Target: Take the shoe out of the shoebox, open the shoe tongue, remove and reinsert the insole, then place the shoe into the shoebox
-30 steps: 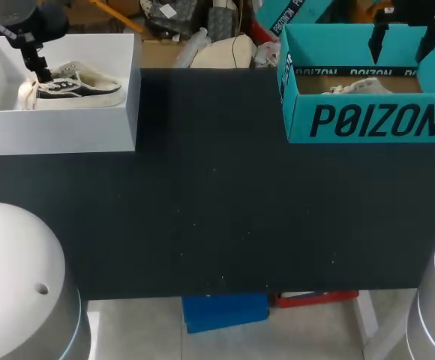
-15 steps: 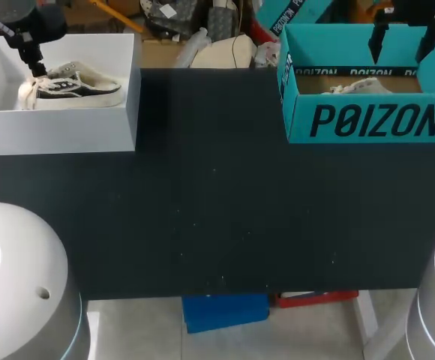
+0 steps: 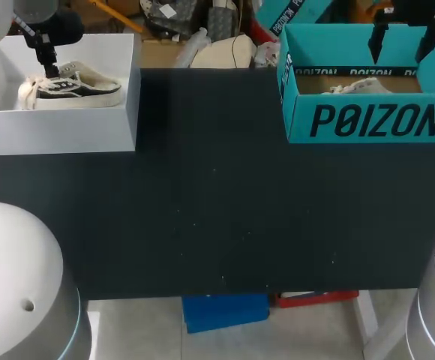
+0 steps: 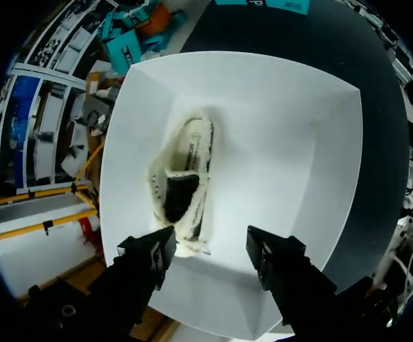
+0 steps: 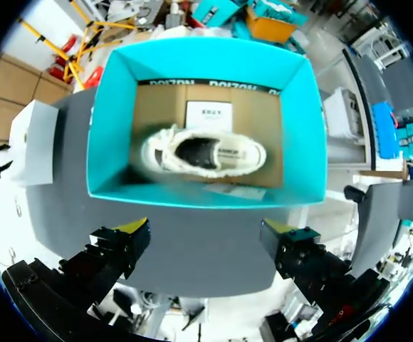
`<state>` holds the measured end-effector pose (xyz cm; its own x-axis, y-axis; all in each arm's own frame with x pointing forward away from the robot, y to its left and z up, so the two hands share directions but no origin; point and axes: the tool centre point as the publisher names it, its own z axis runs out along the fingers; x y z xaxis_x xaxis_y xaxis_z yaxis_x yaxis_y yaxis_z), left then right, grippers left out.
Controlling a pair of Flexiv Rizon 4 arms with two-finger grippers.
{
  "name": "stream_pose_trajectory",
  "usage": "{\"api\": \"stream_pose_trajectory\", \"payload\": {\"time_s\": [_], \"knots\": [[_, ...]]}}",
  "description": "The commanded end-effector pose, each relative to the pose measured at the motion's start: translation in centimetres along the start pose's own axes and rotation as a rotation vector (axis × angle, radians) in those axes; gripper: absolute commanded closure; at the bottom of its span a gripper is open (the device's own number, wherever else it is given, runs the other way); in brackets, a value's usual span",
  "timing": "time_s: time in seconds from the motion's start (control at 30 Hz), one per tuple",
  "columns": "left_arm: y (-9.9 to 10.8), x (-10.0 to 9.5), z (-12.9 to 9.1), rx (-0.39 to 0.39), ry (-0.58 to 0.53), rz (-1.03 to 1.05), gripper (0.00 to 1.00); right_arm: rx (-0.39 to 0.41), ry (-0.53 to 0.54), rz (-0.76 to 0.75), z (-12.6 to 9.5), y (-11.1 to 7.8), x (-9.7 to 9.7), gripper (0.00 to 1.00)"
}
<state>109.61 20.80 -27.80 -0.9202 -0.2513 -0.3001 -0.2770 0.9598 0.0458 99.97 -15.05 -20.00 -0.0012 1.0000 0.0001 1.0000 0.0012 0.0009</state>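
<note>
A white shoebox (image 3: 60,127) stands open at the far left corner of the black bench (image 3: 217,210), and a teal shoebox (image 3: 371,120) stands open at the far right corner, the two well apart. In the white shoebox lies a cream sneaker (image 3: 71,86) with a dark side stripe, sole down, close to the box's far wall. The left arm (image 3: 45,30) comes in over that box and its jaws hang above the sneaker. In the left wrist view the two dark fingers (image 4: 149,253) stand apart with nothing clamped between them, and the cream sneaker (image 4: 185,178) lies ahead of them on the floor of the white shoebox (image 4: 299,142), its dark opening facing up and its near end close to one finger. Whether that finger touches the sneaker cannot be told. The right arm (image 3: 405,22) hangs over the teal shoebox, and its jaws are spread wide. In the right wrist view the yellow fingertips (image 5: 132,226) sit well apart, above the near wall of the teal shoebox (image 5: 114,128), gripping nothing. Inside, on the brown cardboard floor, a second cream sneaker (image 5: 203,151) rests sole down with its dark inside showing, and a white paper sheet (image 5: 208,114) lies just beyond it. From the head view only the top of this second sneaker (image 3: 360,86) shows above the box wall.
</note>
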Motion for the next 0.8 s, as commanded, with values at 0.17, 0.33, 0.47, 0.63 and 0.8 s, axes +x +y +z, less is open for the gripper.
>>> {"api": "stream_pose_trajectory", "payload": {"time_s": [0.17, 0.33, 0.47, 0.63, 0.8], "knots": [[-0.5, -1.3, 5.3, 0.010, 0.048, 0.037, 0.47, 0.000, 0.000, 0.001, 0.0, 0.0, 0.0, 0.00], [-1.1, -1.2, 6.6, 0.000, 0.066, 0.053, 0.38, 0.000, 0.000, 0.001, 0.0, 0.0, 0.0, 0.00], [-1.8, -1.2, 7.7, -0.007, 0.065, 0.068, 0.42, 0.000, 0.000, 0.001, 0.0, 0.0, 0.0, 0.00], [-2.4, -1.1, 9.0, 0.000, 0.080, 0.084, 0.38, 0.000, 0.000, 0.001, 0.0, 0.0, 0.0, 0.00], [-2.7, -0.9, 10.5, -0.017, 0.088, 0.099, 0.45, 0.000, 0.000, 0.001, 0.0, 0.0, 0.0, 0.00]]}}
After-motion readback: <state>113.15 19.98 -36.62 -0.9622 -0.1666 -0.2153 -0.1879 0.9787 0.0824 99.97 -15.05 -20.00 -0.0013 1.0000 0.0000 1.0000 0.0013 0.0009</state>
